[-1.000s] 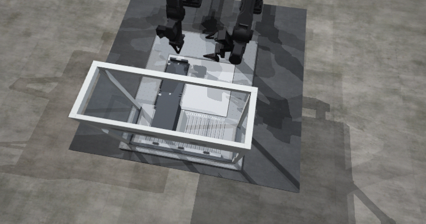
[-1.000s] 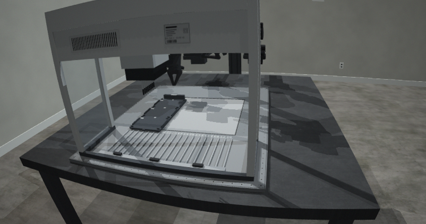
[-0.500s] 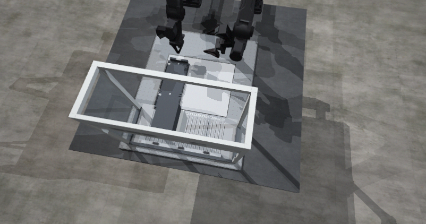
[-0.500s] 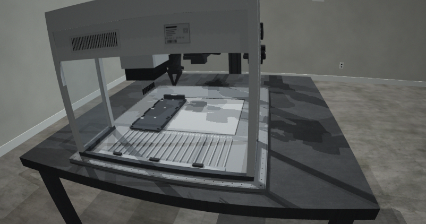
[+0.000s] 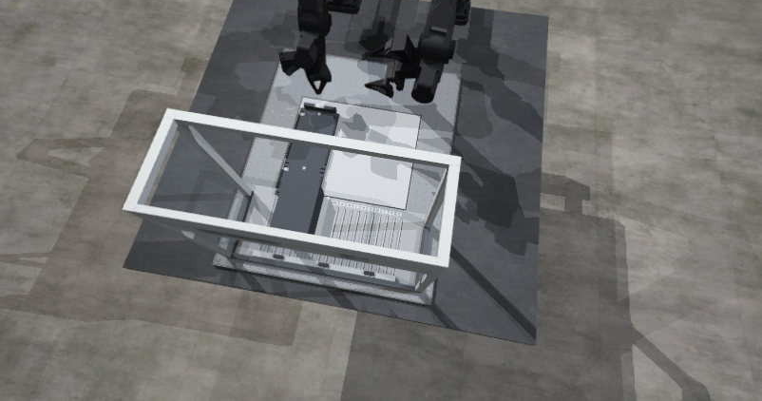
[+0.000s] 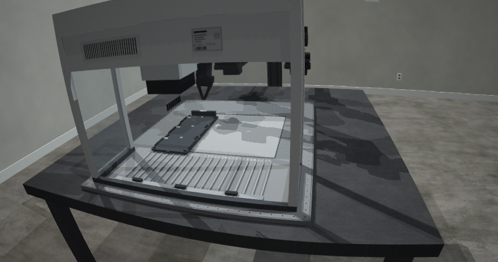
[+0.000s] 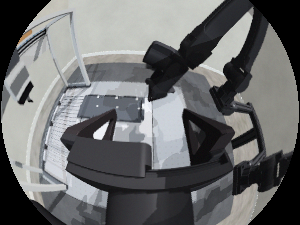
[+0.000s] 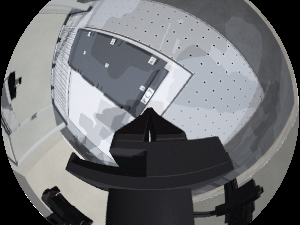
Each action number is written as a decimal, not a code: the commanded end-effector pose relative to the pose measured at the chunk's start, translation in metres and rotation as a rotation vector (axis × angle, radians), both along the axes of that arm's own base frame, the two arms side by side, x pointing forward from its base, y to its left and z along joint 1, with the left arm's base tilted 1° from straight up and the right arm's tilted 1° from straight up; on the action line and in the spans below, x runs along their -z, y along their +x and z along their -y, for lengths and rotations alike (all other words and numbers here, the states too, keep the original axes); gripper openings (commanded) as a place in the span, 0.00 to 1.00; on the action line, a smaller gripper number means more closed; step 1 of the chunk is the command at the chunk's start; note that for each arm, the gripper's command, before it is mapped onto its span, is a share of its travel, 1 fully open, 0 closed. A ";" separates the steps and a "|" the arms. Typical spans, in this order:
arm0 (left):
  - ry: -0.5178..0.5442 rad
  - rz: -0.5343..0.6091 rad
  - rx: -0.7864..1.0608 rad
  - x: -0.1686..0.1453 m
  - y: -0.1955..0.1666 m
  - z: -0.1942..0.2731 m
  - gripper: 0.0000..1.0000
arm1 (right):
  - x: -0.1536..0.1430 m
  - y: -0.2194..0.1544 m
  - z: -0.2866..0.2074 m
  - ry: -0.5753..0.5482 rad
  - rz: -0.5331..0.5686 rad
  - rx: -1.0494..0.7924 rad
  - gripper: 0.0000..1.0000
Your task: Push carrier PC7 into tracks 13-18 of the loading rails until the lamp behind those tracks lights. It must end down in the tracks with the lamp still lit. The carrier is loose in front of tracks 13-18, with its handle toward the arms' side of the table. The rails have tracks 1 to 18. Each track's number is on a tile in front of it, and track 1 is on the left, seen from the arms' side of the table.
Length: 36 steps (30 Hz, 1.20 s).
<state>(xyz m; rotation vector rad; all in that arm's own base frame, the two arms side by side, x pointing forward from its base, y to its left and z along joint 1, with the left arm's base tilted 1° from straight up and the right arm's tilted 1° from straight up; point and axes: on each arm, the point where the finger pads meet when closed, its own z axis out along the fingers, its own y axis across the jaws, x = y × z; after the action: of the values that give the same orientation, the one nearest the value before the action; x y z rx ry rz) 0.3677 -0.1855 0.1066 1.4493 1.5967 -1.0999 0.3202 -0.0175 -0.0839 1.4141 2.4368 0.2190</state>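
Flat, dark rectangular carrier PC7 meets ribbed pale rails.

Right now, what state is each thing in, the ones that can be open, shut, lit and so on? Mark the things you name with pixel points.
Left gripper [image 5: 367,69] [image 7: 150,111]: open, holding nothing.
Right gripper [image 5: 318,90] [image 6: 203,97] [image 7: 151,98] [image 8: 149,111]: shut, holding nothing.
Carrier PC7 [image 5: 301,200] [image 6: 186,133] [image 7: 112,106] [image 8: 115,64]: lying flat, not pushed in.
Lamp [image 5: 278,257] [image 6: 137,179]: no glow visible; can't tell.
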 end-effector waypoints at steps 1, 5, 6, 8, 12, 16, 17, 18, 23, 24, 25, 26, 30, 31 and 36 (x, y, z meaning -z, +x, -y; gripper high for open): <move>0.003 0.052 0.031 -0.013 -0.008 0.006 1.00 | -0.006 0.002 -0.001 -0.097 0.008 -0.304 0.00; 0.006 0.062 0.031 -0.016 -0.009 0.005 1.00 | -0.006 0.002 -0.001 -0.134 0.011 -0.398 0.00; 0.006 0.062 0.031 -0.016 -0.009 0.005 1.00 | -0.006 0.002 -0.001 -0.134 0.011 -0.398 0.00; 0.008 0.067 0.028 -0.018 -0.009 0.003 1.00 | -0.007 0.003 0.000 -0.163 0.012 -0.470 0.00; 0.014 0.075 0.039 -0.019 -0.015 0.005 1.00 | -0.007 0.000 0.001 -0.227 0.007 -0.627 0.00; 0.019 0.088 0.043 -0.023 -0.017 0.005 1.00 | -0.007 -0.001 0.001 -0.272 0.001 -0.749 0.00; 0.020 0.092 0.044 -0.024 -0.018 0.005 1.00 | -0.007 -0.002 0.002 -0.284 0.000 -0.780 0.00; 0.021 0.095 0.045 -0.025 -0.018 0.005 1.00 | -0.007 -0.002 0.002 -0.296 0.000 -0.812 0.00; 0.024 0.101 0.044 -0.026 -0.021 0.004 1.00 | -0.007 -0.002 0.002 -0.333 -0.001 -0.908 0.00; 0.025 0.104 0.041 -0.027 -0.020 0.003 1.00 | -0.008 -0.002 0.002 -0.347 -0.001 -0.943 0.00; 0.025 0.105 0.044 -0.027 -0.021 0.004 1.00 | -0.008 -0.002 0.002 -0.361 -0.002 -0.980 0.00; 0.026 0.104 0.045 -0.027 -0.024 0.004 1.00 | -0.008 -0.003 0.002 -0.380 -0.003 -1.031 0.00; 0.027 0.100 0.050 -0.026 -0.030 0.005 1.00 | -0.008 -0.005 0.002 -0.433 -0.009 -1.172 0.00; 0.029 0.097 0.047 -0.025 -0.030 0.005 1.00 | -0.007 -0.006 0.002 -0.444 -0.010 -1.203 0.00; 0.034 0.041 0.029 -0.007 -0.028 0.003 1.00 | -0.008 -0.006 0.002 -0.505 -0.013 -1.362 0.00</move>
<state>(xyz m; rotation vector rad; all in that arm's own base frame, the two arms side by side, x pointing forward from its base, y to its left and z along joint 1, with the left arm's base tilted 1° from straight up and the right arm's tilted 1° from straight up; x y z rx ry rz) 0.3407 -0.1852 0.1225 1.5174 1.5592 -1.0395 0.3092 -0.0179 -0.0829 -0.1705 2.7916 -0.0731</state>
